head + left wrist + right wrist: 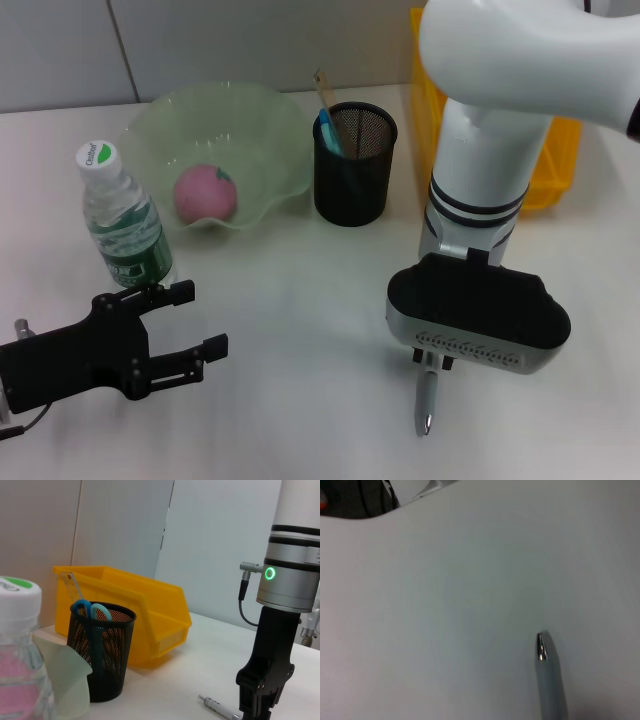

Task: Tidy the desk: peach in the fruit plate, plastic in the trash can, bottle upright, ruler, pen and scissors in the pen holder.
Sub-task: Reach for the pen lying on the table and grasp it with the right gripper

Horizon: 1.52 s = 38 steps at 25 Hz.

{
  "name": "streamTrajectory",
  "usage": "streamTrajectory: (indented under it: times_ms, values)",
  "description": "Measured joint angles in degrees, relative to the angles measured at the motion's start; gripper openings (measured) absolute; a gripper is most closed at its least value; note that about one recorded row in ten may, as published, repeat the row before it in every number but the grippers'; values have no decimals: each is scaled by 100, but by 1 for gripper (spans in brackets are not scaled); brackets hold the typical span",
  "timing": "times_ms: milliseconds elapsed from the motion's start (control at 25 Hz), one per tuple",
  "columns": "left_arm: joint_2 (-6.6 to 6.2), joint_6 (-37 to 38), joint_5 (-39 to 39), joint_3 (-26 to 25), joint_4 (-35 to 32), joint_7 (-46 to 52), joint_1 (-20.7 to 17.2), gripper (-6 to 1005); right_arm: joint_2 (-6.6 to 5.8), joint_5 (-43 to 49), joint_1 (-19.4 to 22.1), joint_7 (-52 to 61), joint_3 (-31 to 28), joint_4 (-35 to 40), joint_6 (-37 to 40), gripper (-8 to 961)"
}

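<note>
A silver pen [427,400] lies on the white desk [300,400], its tip poking out from under my right wrist housing. My right gripper [256,710] stands straight down over the pen [220,710], whose tip [542,652] shows in the right wrist view. My left gripper [200,320] rests open at the front left, holding nothing. Just behind it the bottle [122,222] stands upright. The pink peach [205,193] lies in the green fruit plate [270,130]. The black mesh pen holder [355,165] holds the ruler [323,88] and blue scissors [328,130]. The plastic is out of view.
The yellow bin [555,165] stands at the back right, behind my right arm and close to the pen holder [102,655]. A grey wall runs behind the desk.
</note>
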<state>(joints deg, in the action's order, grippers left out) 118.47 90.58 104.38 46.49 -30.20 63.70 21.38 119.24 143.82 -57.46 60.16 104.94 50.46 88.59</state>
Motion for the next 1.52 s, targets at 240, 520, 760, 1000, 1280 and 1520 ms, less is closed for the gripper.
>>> streamTrajectory:
  times_ms: [240,520,760,1000,1280,1520]
  values:
    - [-9,4,-5,-6,-13,18,-2,778,10,-6,-46,-6,0,-74,-13,261]
    - [-15,13,-6,-9,-13,27,-11,777,19,-11,-74,-11,0,-125,-12,250]
    - [-17,12,-6,-9,-12,28,-11,776,20,-49,-81,-24,0,-148,-15,251]
    - [-17,12,-6,-9,-12,28,-11,775,20,-67,-90,-29,27,-204,-34,251]
    - [-17,12,-6,-9,-12,28,-11,773,20,-72,-91,-31,61,-226,-47,250]
    - [-17,9,-6,-9,-12,51,-12,772,20,-95,-89,-31,63,-243,-67,247]
